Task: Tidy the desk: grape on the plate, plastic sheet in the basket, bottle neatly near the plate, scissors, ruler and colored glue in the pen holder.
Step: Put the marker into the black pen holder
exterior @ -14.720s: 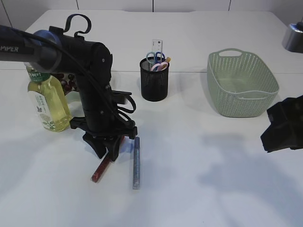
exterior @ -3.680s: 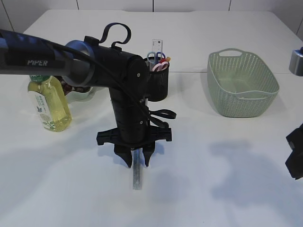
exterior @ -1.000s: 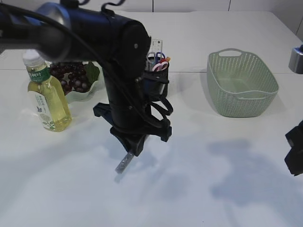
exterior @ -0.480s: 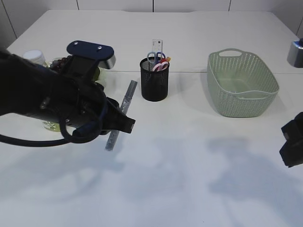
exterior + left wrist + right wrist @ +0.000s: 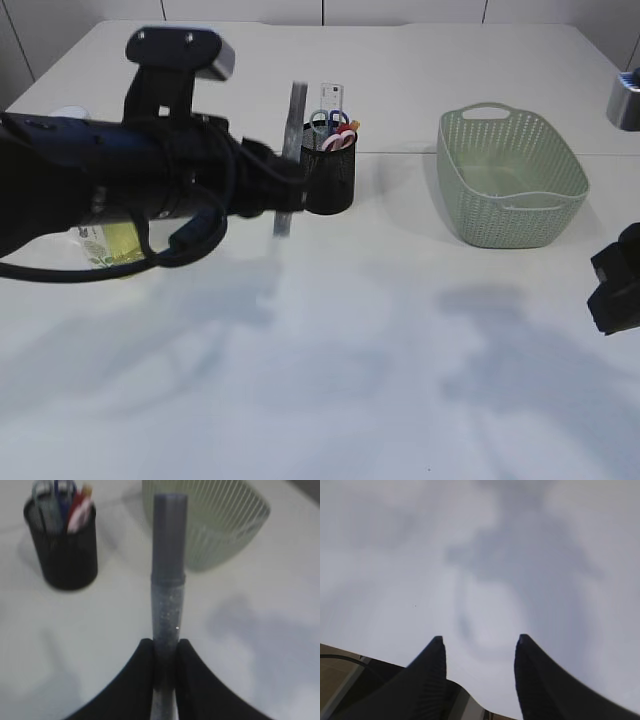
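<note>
My left gripper (image 5: 165, 647) is shut on a silver glitter glue stick (image 5: 168, 580) and holds it upright in the air, just left of the black mesh pen holder (image 5: 330, 180). In the exterior view the glue stick (image 5: 291, 150) stands nearly vertical at the gripper (image 5: 282, 190). The pen holder (image 5: 62, 545) holds scissors (image 5: 330, 122), a ruler (image 5: 333, 97) and a red glue stick. The yellow bottle (image 5: 108, 243) is mostly hidden behind my left arm. The plate and grapes are hidden. My right gripper (image 5: 479, 642) is open and empty above bare table.
A green woven basket (image 5: 510, 175) stands at the right, also in the left wrist view (image 5: 215, 525). My right arm (image 5: 618, 280) is at the right edge. The white table (image 5: 350, 350) extends in front.
My left arm lifted the silver glue stick off the table and swung it up and right, from low and tilted to upright beside the pen holder. The right arm barely moved.
</note>
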Action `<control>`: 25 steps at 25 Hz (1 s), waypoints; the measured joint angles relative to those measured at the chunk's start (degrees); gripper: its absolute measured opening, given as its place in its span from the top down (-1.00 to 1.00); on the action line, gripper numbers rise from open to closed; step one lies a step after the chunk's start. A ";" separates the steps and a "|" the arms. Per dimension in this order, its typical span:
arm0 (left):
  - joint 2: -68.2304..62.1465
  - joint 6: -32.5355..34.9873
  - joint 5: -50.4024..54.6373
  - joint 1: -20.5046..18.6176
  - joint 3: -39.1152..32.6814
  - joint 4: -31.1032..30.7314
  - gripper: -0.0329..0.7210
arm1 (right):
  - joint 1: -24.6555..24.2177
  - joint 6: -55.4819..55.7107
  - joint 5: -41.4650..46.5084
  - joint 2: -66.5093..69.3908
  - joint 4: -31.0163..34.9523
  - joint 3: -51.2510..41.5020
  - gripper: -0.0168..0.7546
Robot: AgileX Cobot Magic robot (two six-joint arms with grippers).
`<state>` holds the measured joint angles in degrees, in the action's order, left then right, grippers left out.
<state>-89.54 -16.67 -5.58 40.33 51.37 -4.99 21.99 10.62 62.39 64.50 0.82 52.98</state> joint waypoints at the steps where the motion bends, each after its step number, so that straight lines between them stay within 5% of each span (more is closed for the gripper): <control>1: -0.48 0.00 -4.45 -0.62 0.00 -0.02 0.69 | 0.00 0.00 -0.15 0.00 -0.08 0.00 0.01; 4: -3.69 0.00 -19.35 -3.36 0.97 0.31 0.68 | 0.00 0.00 -0.50 0.00 -0.22 0.00 0.01; 8: -11.09 0.00 -26.50 -6.98 7.64 1.60 0.68 | 0.00 0.00 -0.61 0.00 -0.22 0.00 0.01; 16: -29.40 0.00 -27.18 -10.44 28.05 1.96 0.67 | 0.00 0.00 -1.31 0.00 -0.82 0.00 0.01; 25: -41.82 -0.09 -25.44 -10.75 40.51 2.30 0.65 | 0.00 0.00 -1.42 0.00 -2.87 0.00 0.01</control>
<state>-131.36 -16.76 -31.02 29.58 91.88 -2.69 21.99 10.62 60.98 64.50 -2.05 52.98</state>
